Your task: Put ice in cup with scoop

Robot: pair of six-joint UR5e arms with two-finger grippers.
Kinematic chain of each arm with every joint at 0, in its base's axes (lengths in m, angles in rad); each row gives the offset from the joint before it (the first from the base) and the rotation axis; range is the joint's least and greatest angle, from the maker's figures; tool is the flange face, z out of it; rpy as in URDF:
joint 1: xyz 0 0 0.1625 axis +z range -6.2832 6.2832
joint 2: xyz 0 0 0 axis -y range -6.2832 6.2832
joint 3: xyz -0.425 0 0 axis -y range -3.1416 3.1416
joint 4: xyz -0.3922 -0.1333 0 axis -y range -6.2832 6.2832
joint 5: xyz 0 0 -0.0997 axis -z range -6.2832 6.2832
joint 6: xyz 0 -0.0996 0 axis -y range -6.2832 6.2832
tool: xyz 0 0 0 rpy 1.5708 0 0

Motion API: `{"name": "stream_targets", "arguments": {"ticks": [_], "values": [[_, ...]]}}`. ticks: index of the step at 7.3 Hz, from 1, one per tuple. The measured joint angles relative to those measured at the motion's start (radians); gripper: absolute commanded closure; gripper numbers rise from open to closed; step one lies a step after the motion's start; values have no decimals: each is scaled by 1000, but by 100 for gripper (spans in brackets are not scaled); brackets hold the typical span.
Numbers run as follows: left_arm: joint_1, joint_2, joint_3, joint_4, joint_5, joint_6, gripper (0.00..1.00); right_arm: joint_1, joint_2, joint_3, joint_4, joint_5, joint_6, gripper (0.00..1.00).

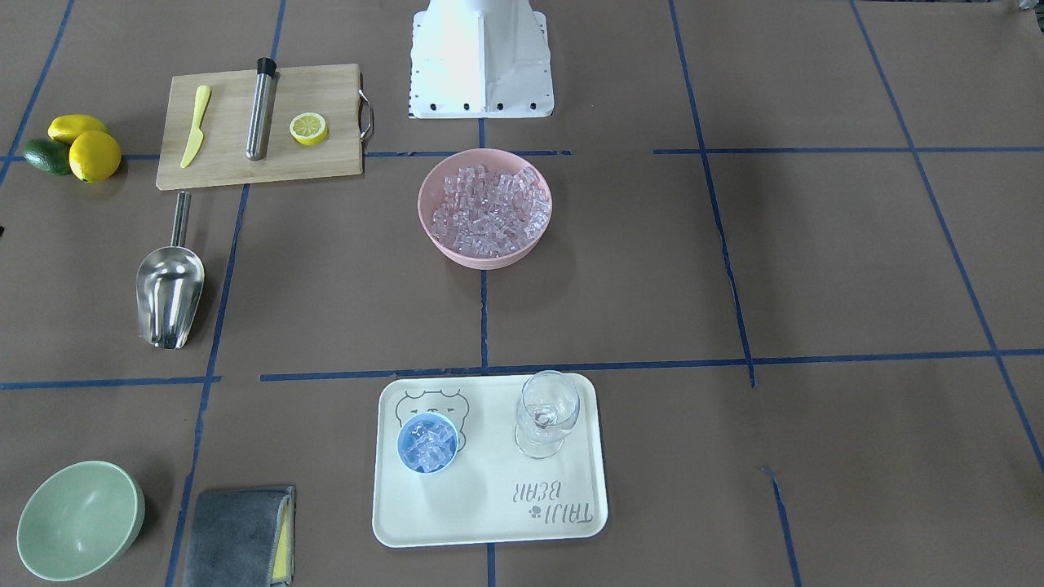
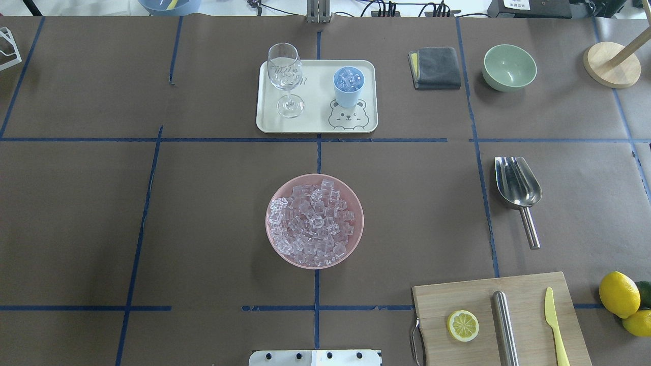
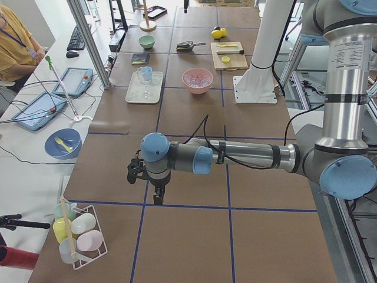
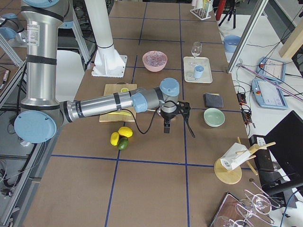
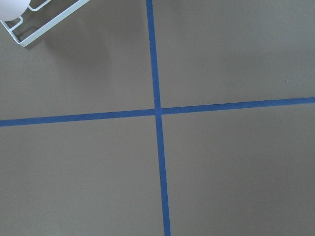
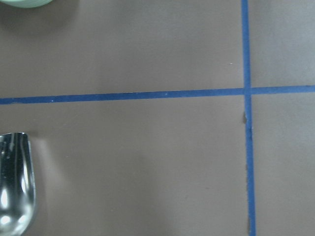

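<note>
Silver tube arms [image 3: 247, 154] with pale-blue joint caps [image 3: 155, 146], black cables [image 3: 200, 127], white base [image 1: 481, 57].

Entry: robotics lab, viewed from my remote seat. Table [image 3: 194, 236] carrying blue tape grid [image 5: 157, 112]; beside the table, white bench [image 3: 20, 174] with tablets [image 3: 38, 110], keyboard [image 3: 76, 36], seated person [image 3: 16, 53].

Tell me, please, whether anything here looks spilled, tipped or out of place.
Nothing stands out: ice lies only in the pink bowl and the cup, and the glass stands upright on the tray.

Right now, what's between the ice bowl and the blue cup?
Just bare table crossed by blue tape, then the tray that holds the cup; the overhead view shows it.
</note>
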Motion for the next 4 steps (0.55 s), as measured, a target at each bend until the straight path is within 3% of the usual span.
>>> {"name": "stream_targets", "arguments": {"ticks": [2, 4], "values": [[-30, -9, -4, 116, -30, -7, 0, 53, 2, -11, -82, 3, -103, 0], [-36, -7, -5, 144, -36, -20, 0, 64, 8, -15, -116, -2, -142, 0]]}}
